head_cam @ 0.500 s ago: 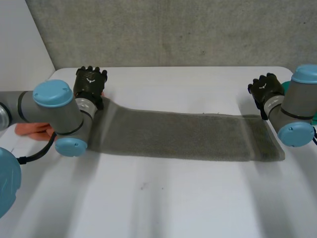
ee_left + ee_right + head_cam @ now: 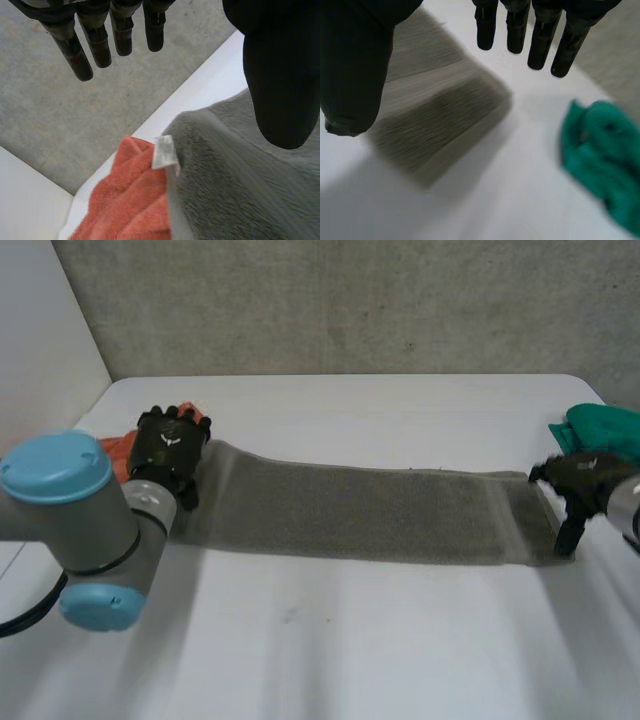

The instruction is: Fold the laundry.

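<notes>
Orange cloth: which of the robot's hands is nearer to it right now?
Left. The left hand is open at one end of the grey towel, right beside the orange cloth. The right hand is at the towel's opposite end, next to the green cloth.

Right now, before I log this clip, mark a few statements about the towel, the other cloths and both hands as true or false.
1. The grey towel lies spread in a long strip on the table. True.
2. The left hand is clamped on the towel's corner. False: its fingers are straight and open above the corner with the white tag.
3. An orange cloth lies at the towel's end by the left hand. True.
4. The green cloth lies on top of the towel. False: it lies apart on the table, past the towel's other end.
5. The right hand is open. True.
</notes>
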Available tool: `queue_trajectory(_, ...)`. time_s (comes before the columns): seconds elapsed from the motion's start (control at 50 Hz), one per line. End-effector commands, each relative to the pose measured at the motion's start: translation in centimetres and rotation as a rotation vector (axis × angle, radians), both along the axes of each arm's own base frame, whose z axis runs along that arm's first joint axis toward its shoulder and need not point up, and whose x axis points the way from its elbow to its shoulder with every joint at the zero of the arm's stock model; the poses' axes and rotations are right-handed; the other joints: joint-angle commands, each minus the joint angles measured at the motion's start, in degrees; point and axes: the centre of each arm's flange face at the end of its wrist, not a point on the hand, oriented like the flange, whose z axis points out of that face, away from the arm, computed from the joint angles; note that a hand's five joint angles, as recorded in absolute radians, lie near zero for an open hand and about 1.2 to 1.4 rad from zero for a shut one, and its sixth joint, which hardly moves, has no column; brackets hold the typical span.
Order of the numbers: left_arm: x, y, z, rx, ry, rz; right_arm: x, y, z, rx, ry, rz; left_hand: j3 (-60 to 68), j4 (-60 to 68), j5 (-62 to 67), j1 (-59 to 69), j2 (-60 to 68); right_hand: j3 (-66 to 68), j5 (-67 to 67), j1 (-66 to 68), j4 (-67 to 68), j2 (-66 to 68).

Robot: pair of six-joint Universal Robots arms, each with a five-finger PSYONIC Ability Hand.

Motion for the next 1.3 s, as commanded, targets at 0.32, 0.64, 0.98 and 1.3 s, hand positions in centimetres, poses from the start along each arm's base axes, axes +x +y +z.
queue_trajectory(0.32, 0.1, 0.7, -0.7, 0.007, 0.032, -0.017, -1.3, -0.4, -6.3, -0.071, -0.018, -0.008, -1.99, -1.77, -2.21, -1.59, -1.42, 65.12, 64.59, 68.02, 65.44, 65.16)
queue_trajectory(0.64, 0.5, 1.1, 1.3, -0.033, 0.049, -0.009, -11.6, -3.1, -2.5, -0.194, 0.324, -0.168, -2.16, -1.93, -2.38, -1.76, -1.59, 65.12, 64.59, 68.02, 65.44, 65.16)
queue_trajectory(0.98, 2.9, 1.4, 4.3, -0.096, 0.076, 0.044, 13.4, 4.4, 3.6, -0.487, 0.045, 0.549, -2.16, -1.93, -2.38, -1.76, -1.59, 65.12, 64.59, 68.02, 65.44, 65.16)
queue_trajectory(1.3, 2.8, 2.0, 3.2, -0.062, 0.062, 0.036, 27.2, 14.2, -5.1, -0.378, -0.027, 0.971, -2.16, -1.93, -2.38, -1.76, -1.59, 56.69, 56.16, 59.59, 57.01, 56.73)
